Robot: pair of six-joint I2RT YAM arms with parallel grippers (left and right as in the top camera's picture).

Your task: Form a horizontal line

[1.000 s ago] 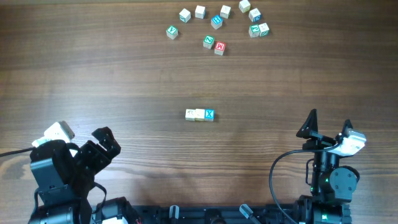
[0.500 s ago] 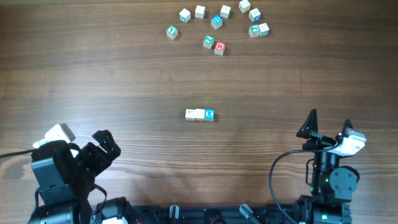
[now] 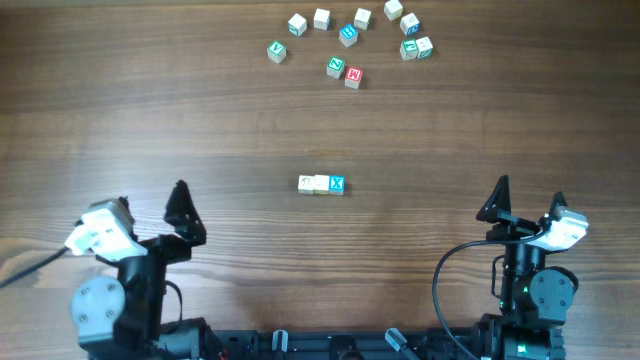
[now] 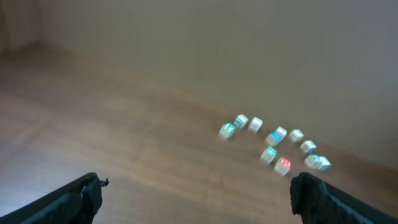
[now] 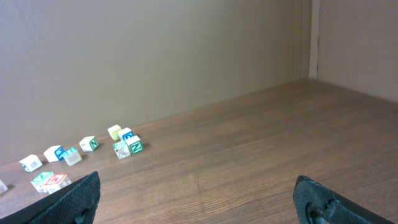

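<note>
Brown wood-grain surface [image 3: 200,120] fills the overhead view. Near its middle lies the horizontal line of three small wooden alphabet cubes [image 3: 321,183]. Two pale-topped ones touch side by side, and the cube with a blue X [image 3: 337,183] touches them at the right end. At the far edge, well apart from this line, is a loose group of wooden letter cubes [image 3: 348,35], with the red-lettered cube [image 3: 353,75] on its near side. The left pincer [image 3: 150,195] and the right pincer [image 3: 530,190] are at the near edge, one at each side, both with fingers spread and holding nothing.

From the left wrist the picture is blurred. The left pincer [image 4: 199,199] is spread, with its dark fingers in the lower corners. The group of wooden letter cubes [image 4: 277,135] shows far off on the surface, in front of a plain beige wall [image 4: 249,50].

From the right wrist, the right pincer [image 5: 199,202] is also spread wide and empty. The letter cubes [image 5: 134,147] lie at the far left, near the wall [image 5: 155,50].
</note>
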